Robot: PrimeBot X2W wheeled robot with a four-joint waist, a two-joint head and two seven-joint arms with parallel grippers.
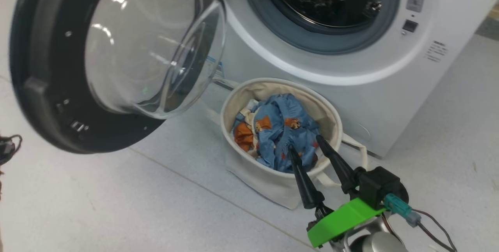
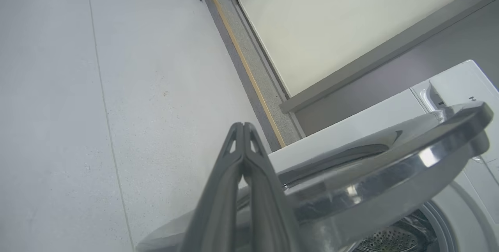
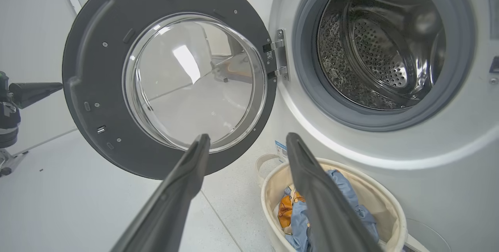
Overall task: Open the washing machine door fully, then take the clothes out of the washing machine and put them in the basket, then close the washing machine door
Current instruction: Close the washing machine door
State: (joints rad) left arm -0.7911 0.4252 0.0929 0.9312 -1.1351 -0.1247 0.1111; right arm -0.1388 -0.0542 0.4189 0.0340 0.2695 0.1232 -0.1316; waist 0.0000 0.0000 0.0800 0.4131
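The washing machine door (image 1: 43, 73) stands swung wide open on the left, its clear glass bowl (image 3: 195, 80) bulging toward me. The white washing machine (image 1: 390, 88) shows its steel drum (image 3: 382, 41) with no fabric visible inside. On the floor in front stands the cream basket (image 1: 260, 180), and the blue bear-print clothes (image 1: 280, 115) lie bunched in it. My right gripper (image 1: 304, 143) hangs open just over the clothes at the basket's near rim, holding nothing. Off the door's far edge, my left gripper (image 3: 58, 85) is shut and holds nothing, with the door's chrome rim (image 2: 390, 170) close beside its fingers (image 2: 243, 154).
Pale tiled floor (image 1: 136, 205) spreads to the left and front of the basket. In the left wrist view a grey skirting strip (image 2: 253, 76) runs along a cream wall behind the machine. A dark cable bundle (image 1: 7, 147) sits at the head view's left edge.
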